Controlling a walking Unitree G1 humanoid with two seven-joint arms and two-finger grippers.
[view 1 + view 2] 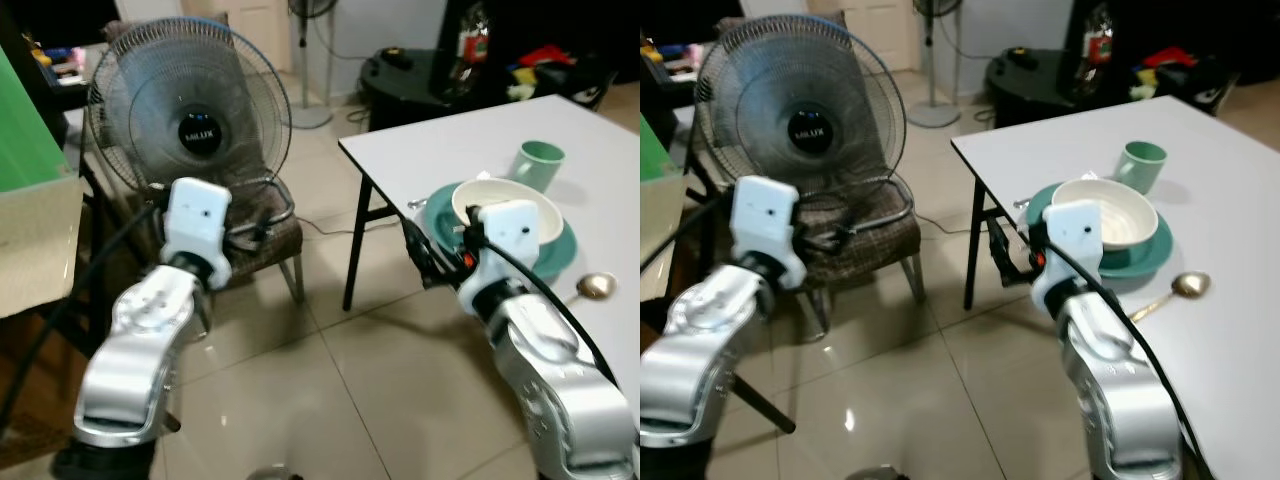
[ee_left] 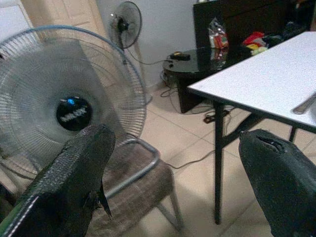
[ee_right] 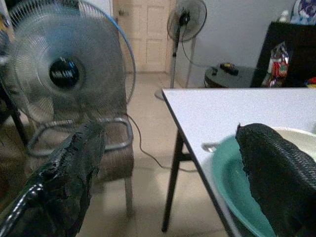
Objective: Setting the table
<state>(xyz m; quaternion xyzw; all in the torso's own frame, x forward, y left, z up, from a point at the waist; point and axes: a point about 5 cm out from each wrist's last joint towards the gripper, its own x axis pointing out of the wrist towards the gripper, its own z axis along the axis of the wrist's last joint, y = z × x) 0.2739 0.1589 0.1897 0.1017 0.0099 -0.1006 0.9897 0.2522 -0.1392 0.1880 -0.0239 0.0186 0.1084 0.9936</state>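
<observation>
Both grippers, left gripper (image 2: 173, 182) and right gripper (image 3: 170, 177), hang empty with fingers apart, short of the white rectangular table (image 1: 470, 150). I judge the gold metal spoon (image 1: 1172, 292) sits askew beside the round teal plate (image 1: 1152, 257); I square up to the edge first, then approach from above.

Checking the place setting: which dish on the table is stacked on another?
The cream bowl; it sits on the teal plate. The green mug stands apart, directly on the white table.
</observation>
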